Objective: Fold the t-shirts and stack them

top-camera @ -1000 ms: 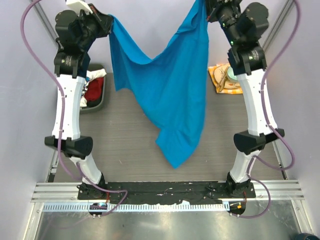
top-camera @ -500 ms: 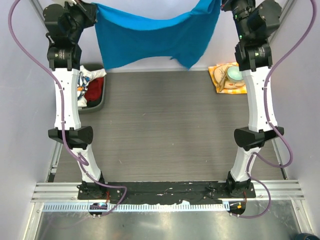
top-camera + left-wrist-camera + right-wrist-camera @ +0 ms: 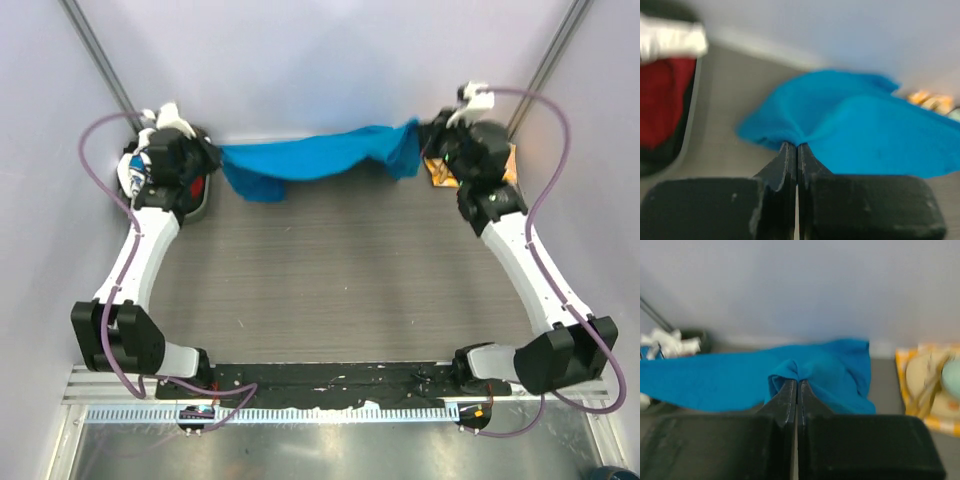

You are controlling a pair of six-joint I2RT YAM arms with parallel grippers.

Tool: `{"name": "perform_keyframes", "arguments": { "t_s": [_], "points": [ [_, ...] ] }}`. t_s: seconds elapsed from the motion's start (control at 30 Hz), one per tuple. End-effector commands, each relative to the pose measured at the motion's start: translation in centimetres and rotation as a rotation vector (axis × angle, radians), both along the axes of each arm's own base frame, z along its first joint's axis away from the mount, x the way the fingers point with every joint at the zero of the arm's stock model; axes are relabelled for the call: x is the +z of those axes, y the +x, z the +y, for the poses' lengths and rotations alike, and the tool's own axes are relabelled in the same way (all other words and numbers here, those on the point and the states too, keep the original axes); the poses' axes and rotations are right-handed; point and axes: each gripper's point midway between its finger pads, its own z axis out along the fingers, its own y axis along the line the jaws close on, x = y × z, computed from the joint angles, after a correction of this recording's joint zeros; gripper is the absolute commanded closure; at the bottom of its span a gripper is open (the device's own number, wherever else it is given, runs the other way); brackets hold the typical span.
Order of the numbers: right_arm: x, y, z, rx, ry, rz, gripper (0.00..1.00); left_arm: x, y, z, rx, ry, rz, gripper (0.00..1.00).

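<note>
- Left gripper (image 3: 796, 147), upper left of the top view: jaws pressed together on a pinch of the blue shirt (image 3: 310, 158). It sits right next to the bin (image 3: 203, 205) with the red shirt (image 3: 660, 100), so I would keep this corner off the bin's rim.
- The blue shirt is a narrow, sagging band across the upper centre, bunched at its left end. To lay it flat, I would probably draw both corners evenly toward the bottom of the frame, keeping it taut so that the body trails out smooth on the table (image 3: 330, 270).
- Right gripper (image 3: 796, 382), upper right: jaws likewise clamped on a fold of the shirt. The napkin (image 3: 927, 390) lies just beside it, and the cloth could snag it.
- A second ago the shirt hung from raised arms in a deep V reaching mid-frame.
- Half a second ago it was a broad sheet along the top edge.
- Now both arms are stretched out low.
</note>
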Motion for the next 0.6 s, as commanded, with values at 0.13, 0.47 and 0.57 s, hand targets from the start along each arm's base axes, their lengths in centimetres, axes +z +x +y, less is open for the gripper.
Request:
{"name": "perform_keyframes", "arguments": {
  "t_s": [0.13, 0.47, 0.57],
  "points": [
    [-5.8, -7.8, -1.7, -0.026, 0.077, 0.126, 0.99, -8.9, -2.5, -4.8, -0.001, -0.03, 0.183, 1.0],
    [-9.0, -12.8, -0.7, -0.005, 0.056, 0.308, 0.99, -16.8, -11.8, -5.2, 0.136, -0.009, 0.422, 1.0],
    [-13.0, -14.1, -1.3, -0.043, 0.02, 0.42, 0.99, -19.5, -14.4, -4.1, 0.182, -0.005, 0.495, 1.0]
  ]
}}
